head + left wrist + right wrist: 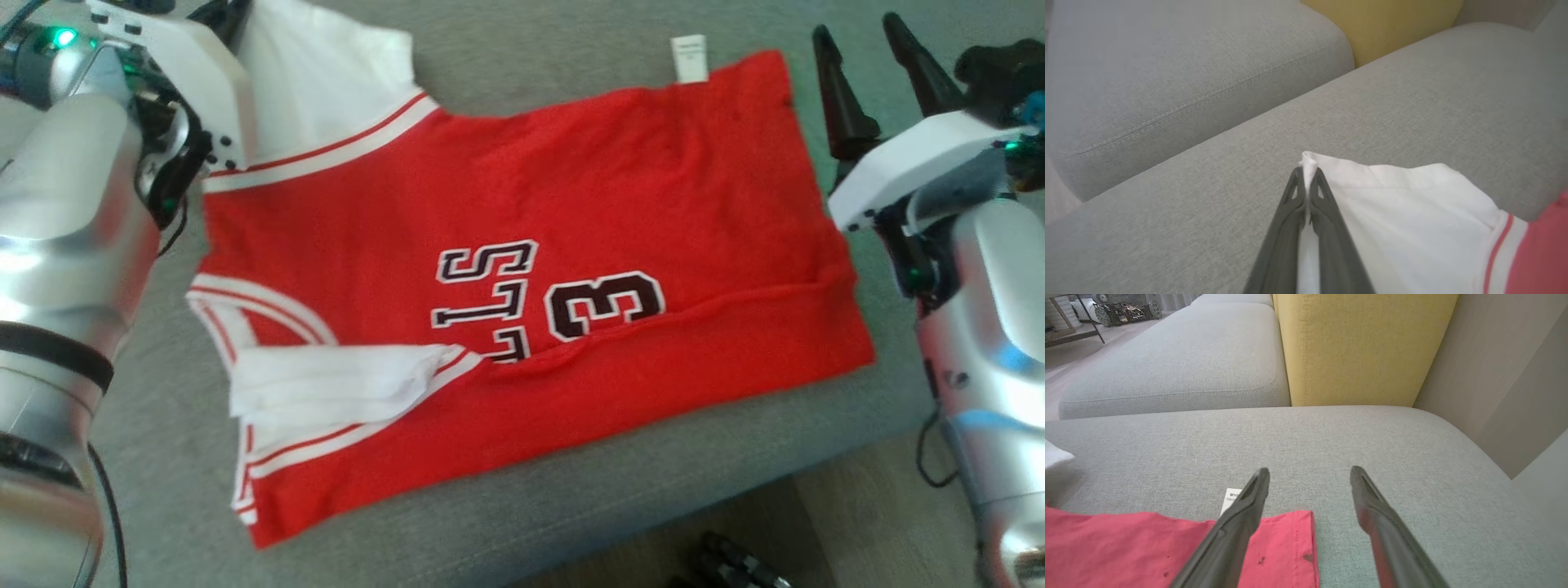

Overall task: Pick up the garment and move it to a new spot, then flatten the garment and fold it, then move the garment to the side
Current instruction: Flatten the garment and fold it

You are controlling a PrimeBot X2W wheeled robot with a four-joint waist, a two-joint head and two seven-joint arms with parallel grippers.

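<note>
Garment: a red fabric jersey (pixel 571 204) with white sleeves and striped trim lies spread sideways on the grey woven sofa seat cushion (pixel 571 506). It covers most of the cushion's middle, collar end toward the cushion's left, hem toward its right. The strip nearest the cushion's front edge is already turned over.

Toward the cushion's far left, the left tool (pixel 1307 172) is clenched on the tip of the white sleeve (pixel 1412 212). Only a little cloth pokes past the fingertips, so the bite looks thin.

Toward the cushion's far right, the right tool (pixel 1310 471) is released, jaws wide. One finger hangs over the red hem corner, the other over bare cushion. It grasps nothing.

Step in hand, as I judge it: taking the two back corners for the next fold. To do it well:
- Lower the right tool until the hem corner sits between the jaws.
- Pinch every layer, not just the top one.
- Raise both ends together and level, with the cloth taut between them.
- Carry them toward the cushion's front edge.
- The left grip may slip, so a deeper bite would be safer.

Writing: dark, white-outlined letters (pixel 486 298) read "LLS", the lowest partly hidden by the fold. Beside them is a numeral "3" (pixel 604 304). A small white tag (pixel 688 59) sticks out at the hem toward the cushion's back; its print is too blurred to read.
</note>
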